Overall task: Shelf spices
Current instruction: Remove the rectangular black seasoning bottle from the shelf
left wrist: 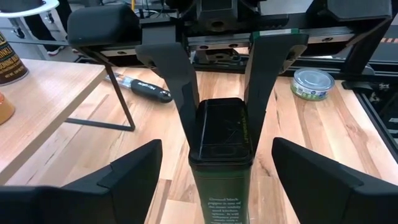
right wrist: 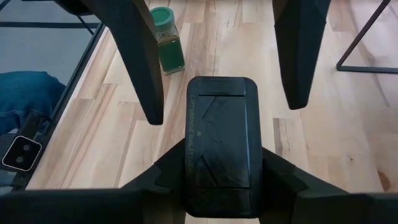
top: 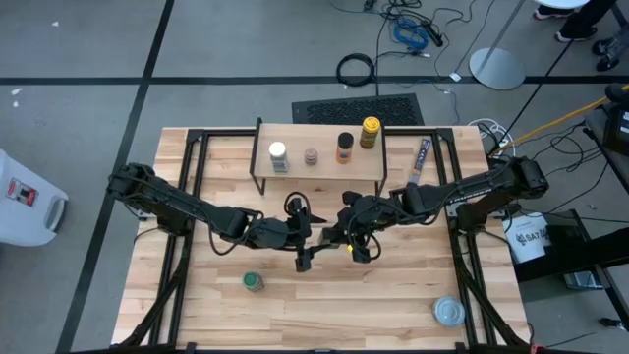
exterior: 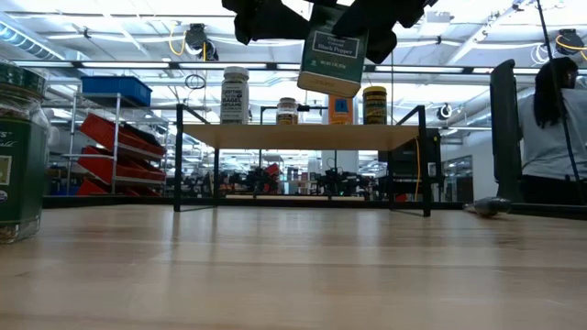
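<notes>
The dark square tin [exterior: 332,60] is in the air in front of the shelf [exterior: 303,137], higher than its plank, label upright. My right gripper [right wrist: 224,186] is shut on it from above. My left gripper [left wrist: 217,180] is open, one finger on either side of the tin's body [left wrist: 221,199], not touching it. On the shelf [top: 314,167] stand the white-lidded jar [top: 278,155], the small brownish jar [top: 311,155], the orange jar [top: 344,147] and the yellow-lidded jar [top: 370,131]. The green-lidded jar [top: 254,282] stands on the table. My right gripper pinches the tin's top end [right wrist: 194,177] between its two fingers [left wrist: 183,106], one on each of two opposite sides at the lid. The fingers point down from above. The tin is lifted clear and hangs below them, nearly upright with a slight tilt.
A flat round silver tin [top: 449,312] lies near the table's near right corner. A long black-handled tool [top: 421,160] lies right of the shelf. The green-lidded jar [exterior: 18,151] looms close at the low view's left. A person [exterior: 550,119] stands beyond the table.
</notes>
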